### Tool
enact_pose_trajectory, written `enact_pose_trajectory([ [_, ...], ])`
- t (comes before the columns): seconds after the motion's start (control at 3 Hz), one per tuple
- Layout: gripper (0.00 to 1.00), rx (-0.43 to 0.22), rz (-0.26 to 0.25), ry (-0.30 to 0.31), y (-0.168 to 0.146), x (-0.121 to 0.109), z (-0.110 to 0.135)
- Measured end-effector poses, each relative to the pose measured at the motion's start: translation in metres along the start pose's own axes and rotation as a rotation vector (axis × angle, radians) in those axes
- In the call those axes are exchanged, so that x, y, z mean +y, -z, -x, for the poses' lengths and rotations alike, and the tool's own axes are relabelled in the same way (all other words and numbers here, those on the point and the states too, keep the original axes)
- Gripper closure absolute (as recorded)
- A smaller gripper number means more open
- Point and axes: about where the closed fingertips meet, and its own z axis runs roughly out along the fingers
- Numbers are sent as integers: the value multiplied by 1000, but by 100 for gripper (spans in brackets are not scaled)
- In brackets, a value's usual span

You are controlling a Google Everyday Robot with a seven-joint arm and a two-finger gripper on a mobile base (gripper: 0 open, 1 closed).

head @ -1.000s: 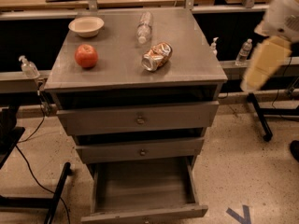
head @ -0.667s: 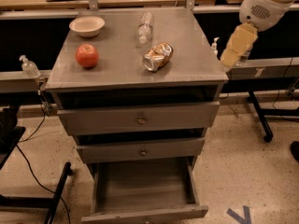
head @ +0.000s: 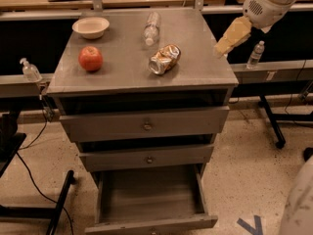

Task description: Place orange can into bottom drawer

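Observation:
The orange can (head: 165,58) lies on its side, dented, near the middle of the grey cabinet top (head: 122,77). The bottom drawer (head: 149,197) is pulled open below the two shut drawers, and its inside looks empty. My gripper (head: 229,39) hangs above the cabinet's right edge, to the right of the can and apart from it, with nothing in it that I can see.
A red apple (head: 91,58) and a white bowl (head: 91,27) sit on the left of the top. A clear water bottle (head: 151,28) lies behind the can. Another small bottle (head: 255,55) stands on the rail at right. A black stand's legs (head: 58,209) are on the floor at left.
My arm and gripper have swung in from the far right and moved left and up toward the cabinet's right edge. The can and the drawers have not moved.

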Motion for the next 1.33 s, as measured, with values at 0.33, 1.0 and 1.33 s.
enact_pose_trajectory([
  [0.33, 0, 1, 1, 0, 0, 1, 0],
  [1.0, 0, -37, 2, -233, -25, 26, 36],
  [1.33, 0, -54, -49, -350, -32, 41, 50],
])
